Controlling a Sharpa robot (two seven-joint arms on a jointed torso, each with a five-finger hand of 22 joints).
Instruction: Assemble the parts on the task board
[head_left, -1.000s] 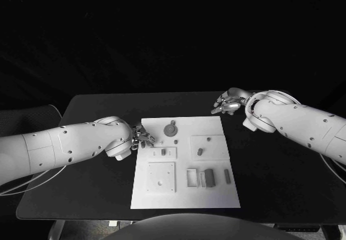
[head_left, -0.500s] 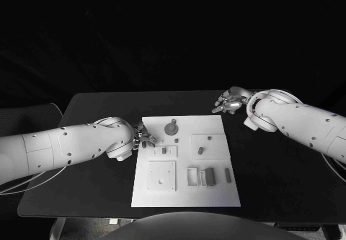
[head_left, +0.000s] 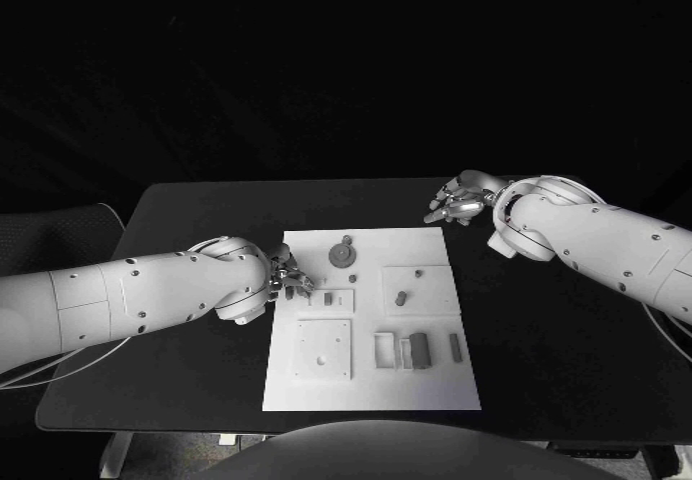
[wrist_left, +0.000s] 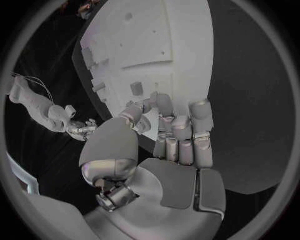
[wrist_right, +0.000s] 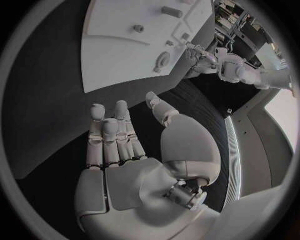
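Task board (head_left: 369, 392): one white plate, lying in the middle of the black table (head_left: 188, 210), its long axis running from the robot's side to the far side.
Parts: about seven small grey pieces can be counted on the plate in the head view (some are too small to be sure of).
Round part (head_left: 342, 256): one disc near the far end of the plate, with a small stub just beyond it.
Long parts: a dark block (head_left: 420, 351) and a thin bar (head_left: 454, 347) lie side by side near the robot's end, both lengthwise along the plate.
Left hand (head_left: 286, 277): at the plate's left edge, fingers bent toward a small upright peg (wrist_left: 136, 89); whether it pinches anything I cannot tell.
Right hand (head_left: 459, 204): off the plate, over the table beyond its far right corner, fingers (wrist_right: 117, 131) loosely apart and holding nothing.
Since a second ago: the left hand has crept slightly toward the plate; the right hand has stayed put.
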